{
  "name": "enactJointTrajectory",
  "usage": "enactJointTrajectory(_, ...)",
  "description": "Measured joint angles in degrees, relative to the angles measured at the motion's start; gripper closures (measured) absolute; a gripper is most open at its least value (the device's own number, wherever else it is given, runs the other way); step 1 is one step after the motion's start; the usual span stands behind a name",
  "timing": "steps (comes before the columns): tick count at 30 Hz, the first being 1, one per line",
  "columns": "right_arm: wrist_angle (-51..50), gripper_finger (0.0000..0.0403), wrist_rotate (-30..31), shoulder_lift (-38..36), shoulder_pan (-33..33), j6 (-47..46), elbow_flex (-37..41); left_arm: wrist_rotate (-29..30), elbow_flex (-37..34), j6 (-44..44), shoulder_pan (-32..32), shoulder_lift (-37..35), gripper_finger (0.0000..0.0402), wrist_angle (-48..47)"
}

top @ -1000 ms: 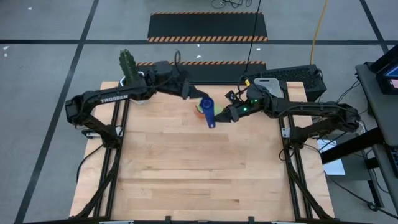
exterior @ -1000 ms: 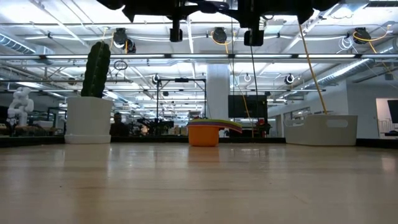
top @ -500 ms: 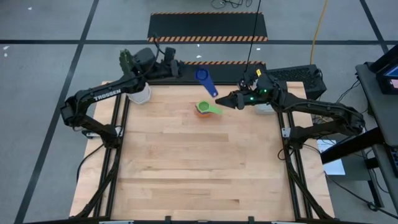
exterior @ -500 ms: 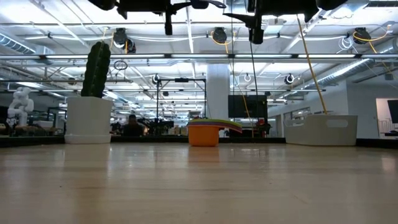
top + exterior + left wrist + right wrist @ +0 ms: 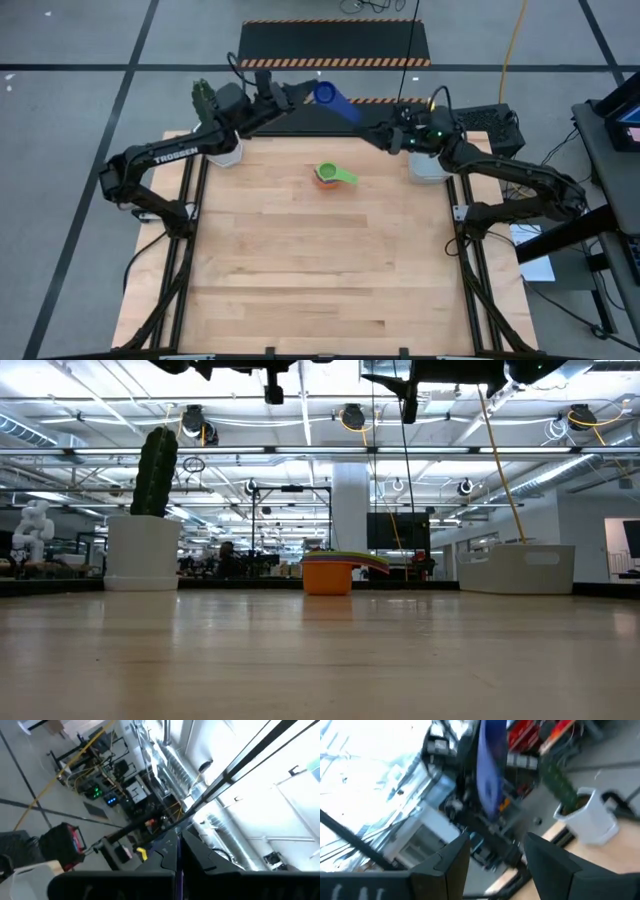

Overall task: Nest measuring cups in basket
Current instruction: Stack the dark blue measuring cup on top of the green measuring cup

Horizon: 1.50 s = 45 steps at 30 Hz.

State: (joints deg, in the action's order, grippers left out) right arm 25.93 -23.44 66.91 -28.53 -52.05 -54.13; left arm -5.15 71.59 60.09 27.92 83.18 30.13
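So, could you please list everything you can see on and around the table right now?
Dark blue measuring cup: one, held in the air past the table's far edge.
Nested measuring cups: one stack, green on top, orange below, far centre of the table.
Basket: one, pale grey, far right.
Cactus pot: one, white, far left.
Table: one, light wood.
Left gripper: shut on the dark blue cup.
Right gripper: open, beside that cup.
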Motion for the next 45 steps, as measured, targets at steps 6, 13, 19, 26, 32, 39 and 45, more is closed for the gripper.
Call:
enactJointTrajectory(6, 3.96, 0.0222, 0.87, -0.02, -2.44, 1.13, 0.0, 6.48, -0.01, -1.54, -3.27, 1.62, 0.0392, 3.84)
enactJointTrajectory(13, 9.44, 0.0222, 0.77, 0.01, -4.07, 1.15, 0.0, 10.84, -0.01, -2.25, -5.07, 3.72, 0.0393, 9.21)
enactJointTrajectory(19, 11.13, 0.0224, 0.75, 0.01, -4.94, 0.81, 0.0, 11.3, -0.01, 0.1, -5.57, 5.53, 0.0396, 10.78)
enactJointTrajectory(26, 11.19, 0.028, -1.24, 0.01, -4.87, 0.28, 0.0, 12.98, -0.01, -0.8, -6.43, 5.81, 0.0392, 11.05)
enactJointTrajectory(32, 11.17, 0.0358, -2.06, 0.01, -4.87, 0.34, 0.0, 12.45, -0.01, -1.36, -6.53, 5.78, 0.039, 12.28)
enactJointTrajectory(39, 11.4, 0.0393, -2.1, 0.01, -4.85, 0.31, 0.0, 11.73, -0.01, -8.19, -6.69, 5.78, 0.0353, 11.73)
enactJointTrajectory(45, 11.14, 0.04, -2.37, -0.13, -5.6, -0.54, 0.02, 10.49, -0.01, -10.82, -6.21, 5.38, 0.0248, 10.26)
